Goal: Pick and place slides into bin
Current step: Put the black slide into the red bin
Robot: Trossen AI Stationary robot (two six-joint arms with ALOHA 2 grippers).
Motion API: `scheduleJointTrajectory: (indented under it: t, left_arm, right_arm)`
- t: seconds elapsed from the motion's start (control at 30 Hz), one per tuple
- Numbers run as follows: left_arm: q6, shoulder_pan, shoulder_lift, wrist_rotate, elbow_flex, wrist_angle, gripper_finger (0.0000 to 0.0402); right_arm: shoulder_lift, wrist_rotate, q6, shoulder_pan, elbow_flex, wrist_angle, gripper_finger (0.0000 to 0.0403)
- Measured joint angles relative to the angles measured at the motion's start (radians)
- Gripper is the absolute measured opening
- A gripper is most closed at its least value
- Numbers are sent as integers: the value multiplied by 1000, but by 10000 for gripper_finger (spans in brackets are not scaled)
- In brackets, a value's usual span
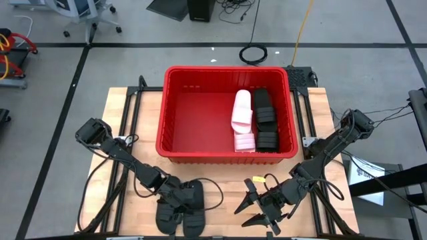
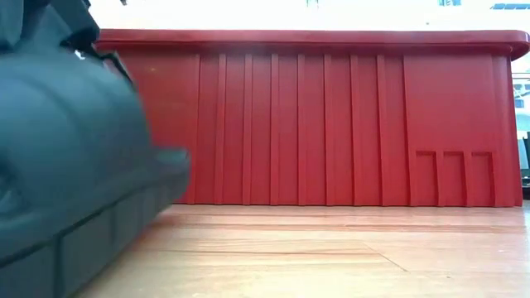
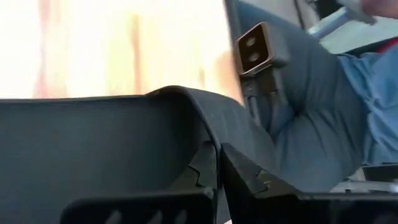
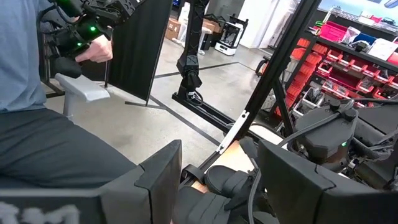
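The red bin [image 1: 175, 127] stands at the table's middle, and its near wall fills the low view [image 2: 331, 124]. In its right half lie two pale pink-white slides [image 1: 242, 110] and two black slides [image 1: 265, 120]. Two more black slides [image 1: 180, 210] lie side by side near the front edge, left of centre; one looms at the left of the low view [image 2: 74, 174]. My left gripper [image 1: 175, 198] is shut on one of these. My right gripper [image 1: 257, 208] is open and empty well above the table, to their right, also seen in the right wrist view [image 4: 217, 183]. My left gripper pinches a thin black raised edge of the slide [image 3: 208, 134] between its two fingers [image 3: 249, 177], which meet on it. The fingers come slanting down from the table's left. Which part of the slide this edge is, and whether the slide is lifted, I cannot tell.
The bin's left half [image 1: 197, 117] holds nothing. Bare wood [image 1: 223, 180] lies between the bin and the front slides. A person sits beyond the table's front edge [image 4: 43, 143], holding a controller [image 4: 87, 37]. Cables [image 1: 253, 52] run on the floor behind the bin.
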Motion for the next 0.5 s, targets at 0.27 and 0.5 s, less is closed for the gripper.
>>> scheduleJointTrajectory:
  t: [0.27,0.5]
  left_arm:
    - [50,20,-1,60,0,132,6]
    - [75,46,-15,78,1,139,6]
  right_arm:
    - [0,0,0,0,0,0,201]
    - [0,0,0,0,0,1,201]
